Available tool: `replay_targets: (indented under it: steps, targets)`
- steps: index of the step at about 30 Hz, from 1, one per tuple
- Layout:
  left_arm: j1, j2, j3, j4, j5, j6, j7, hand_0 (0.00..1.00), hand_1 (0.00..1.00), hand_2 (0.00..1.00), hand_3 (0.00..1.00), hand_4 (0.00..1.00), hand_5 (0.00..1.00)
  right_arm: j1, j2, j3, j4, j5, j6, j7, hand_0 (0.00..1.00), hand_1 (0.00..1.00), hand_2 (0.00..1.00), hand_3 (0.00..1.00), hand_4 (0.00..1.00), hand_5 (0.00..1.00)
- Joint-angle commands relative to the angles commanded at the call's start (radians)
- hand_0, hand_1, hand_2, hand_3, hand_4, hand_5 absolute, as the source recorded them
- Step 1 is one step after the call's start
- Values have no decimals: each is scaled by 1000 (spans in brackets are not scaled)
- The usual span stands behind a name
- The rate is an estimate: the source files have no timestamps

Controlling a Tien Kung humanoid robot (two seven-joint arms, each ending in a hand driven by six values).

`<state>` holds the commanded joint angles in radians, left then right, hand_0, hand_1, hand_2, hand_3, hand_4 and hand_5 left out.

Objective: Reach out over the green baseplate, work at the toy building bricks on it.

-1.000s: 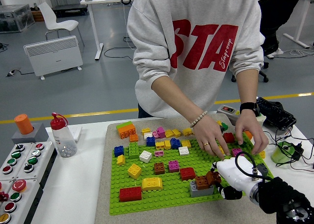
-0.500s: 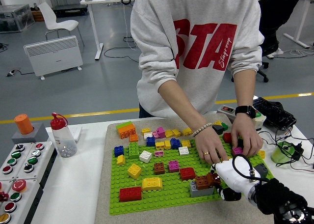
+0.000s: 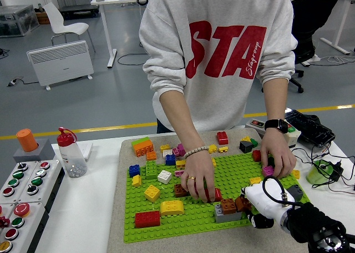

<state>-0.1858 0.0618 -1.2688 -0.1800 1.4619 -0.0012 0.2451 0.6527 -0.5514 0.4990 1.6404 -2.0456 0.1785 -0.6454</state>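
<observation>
The green baseplate (image 3: 166, 222) carries many loose bricks: a red one (image 3: 147, 218), yellow ones (image 3: 172, 207), a white one (image 3: 165, 176). My right hand (image 3: 248, 204) comes in at the lower right, its white fingers curled on a small brown brick (image 3: 241, 202). Beside that, another brown brick (image 3: 228, 206) sits on a grey brick (image 3: 226, 215). A person's hand (image 3: 197, 181) presses on a red brick (image 3: 213, 195) in the middle of the plate. The person's other hand (image 3: 277, 156) rests at the plate's right edge by a pink brick (image 3: 268, 170).
A red-capped bottle (image 3: 71, 153) and a button panel (image 3: 22, 192) stand at the left. A green cup (image 3: 317, 172), cables and a black device (image 3: 310, 128) lie at the right. The person stands close against the far edge.
The person's hand has slid left from the plate's right side to the middle, over the red brick. A red brick now lies at the plate's back edge. My right hand has barely moved.
</observation>
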Motion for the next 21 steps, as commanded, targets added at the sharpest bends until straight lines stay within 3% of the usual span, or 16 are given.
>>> replay_targets:
  steps: [21]
  targets:
    - [3,0,-2,0,0,0,-1,656,695,670,566,285,998,-9,-14,61,78,-12,-13,0,463,574,683,527,462,347]
